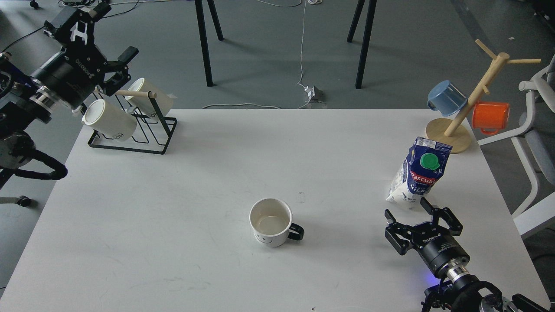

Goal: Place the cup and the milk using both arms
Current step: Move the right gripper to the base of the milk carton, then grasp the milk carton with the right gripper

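The cup (270, 222), a white mug with a black handle and a smiley face, stands upright in the middle of the white table (195, 173), handle to the right. The milk (418, 175), a blue and white Pascual carton with a green cap, stands leaning at the right. My right gripper (406, 208) is open and empty, its fingertips just in front of the carton's base. My left gripper (115, 32) is open and empty, raised off the table's far left corner, beside the mug rack.
A black wire rack (130, 130) with two cream mugs (110, 120) stands at the far left corner. A wooden mug tree (468, 104) with a blue mug (446, 97) and an orange mug (490, 116) stands at the far right corner. A white chair (537, 143) is beside the right edge.
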